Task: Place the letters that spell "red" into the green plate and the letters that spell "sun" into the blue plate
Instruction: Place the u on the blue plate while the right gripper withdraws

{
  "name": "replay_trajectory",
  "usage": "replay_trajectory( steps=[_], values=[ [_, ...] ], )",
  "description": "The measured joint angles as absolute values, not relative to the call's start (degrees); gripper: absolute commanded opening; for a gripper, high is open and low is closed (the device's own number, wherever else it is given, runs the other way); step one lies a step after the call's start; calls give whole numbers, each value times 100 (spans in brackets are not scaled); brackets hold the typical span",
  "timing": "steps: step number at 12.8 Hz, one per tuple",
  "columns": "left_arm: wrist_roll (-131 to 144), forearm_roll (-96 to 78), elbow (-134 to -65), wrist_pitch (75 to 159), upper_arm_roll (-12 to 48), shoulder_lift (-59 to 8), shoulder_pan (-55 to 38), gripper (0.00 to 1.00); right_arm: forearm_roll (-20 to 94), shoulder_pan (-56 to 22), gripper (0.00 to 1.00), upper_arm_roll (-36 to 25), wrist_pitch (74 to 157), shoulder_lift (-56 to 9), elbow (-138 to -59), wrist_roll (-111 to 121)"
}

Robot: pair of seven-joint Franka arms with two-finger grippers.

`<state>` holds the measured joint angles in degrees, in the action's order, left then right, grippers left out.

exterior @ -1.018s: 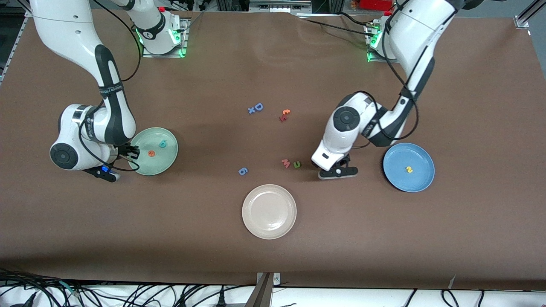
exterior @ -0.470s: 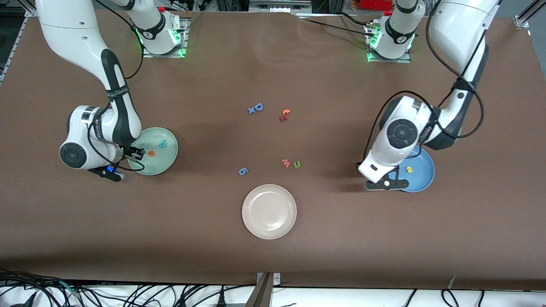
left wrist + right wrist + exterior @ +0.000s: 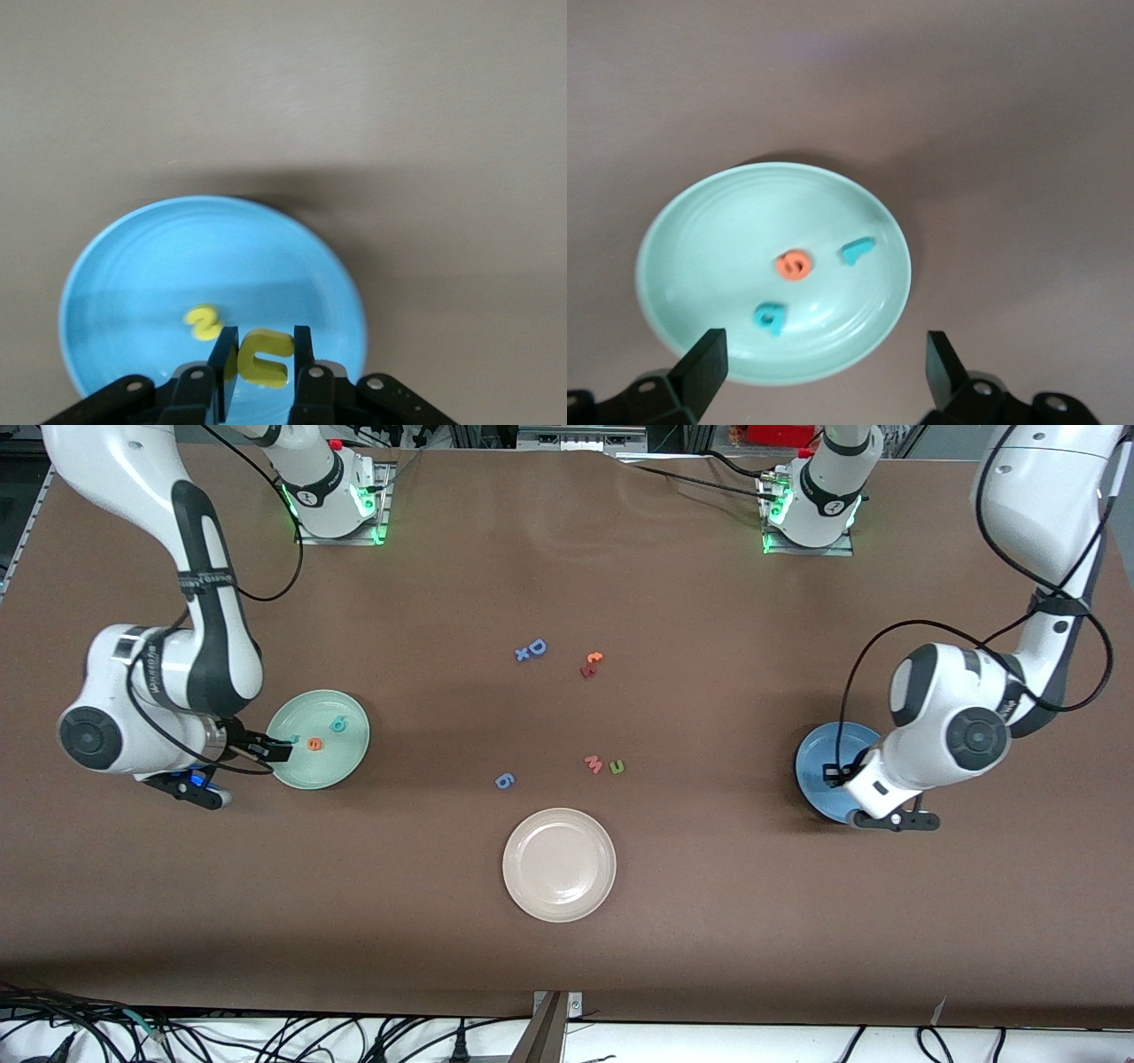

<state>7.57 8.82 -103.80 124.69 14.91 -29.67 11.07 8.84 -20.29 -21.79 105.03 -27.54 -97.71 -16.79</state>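
While inside green plate [image 3: 700, 257]: e [image 3: 795, 264], r [image 3: 857, 251], d [image 3: 770, 317].

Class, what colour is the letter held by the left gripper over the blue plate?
Yellow: the "u", clearest in the left wrist view.

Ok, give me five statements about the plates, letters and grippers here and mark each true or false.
1. The green plate holds three letters. True.
2. The left gripper is open and empty. False: it is shut on the yellow u, over the blue plate.
3. The green n lies in the blue plate. False: it lies on the table beside the pink letter.
4. The right gripper is open. True.
5. The beige-white plate holds nothing. True.
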Motion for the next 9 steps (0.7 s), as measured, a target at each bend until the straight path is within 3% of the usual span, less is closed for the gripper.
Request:
replay_trajectory(
  steps=[6, 9],
  values=[
    [740, 865, -10930, 12549, 1510, -2646, 1342, 26, 884, -2032, 99, -2207, 9710, -2365, -8622, -1673],
    [660, 865, -11653, 13165, 1508, -2249, 1524, 30, 884, -2033, 100, -2206, 9528, -2142, -8401, -1652]
  ],
)
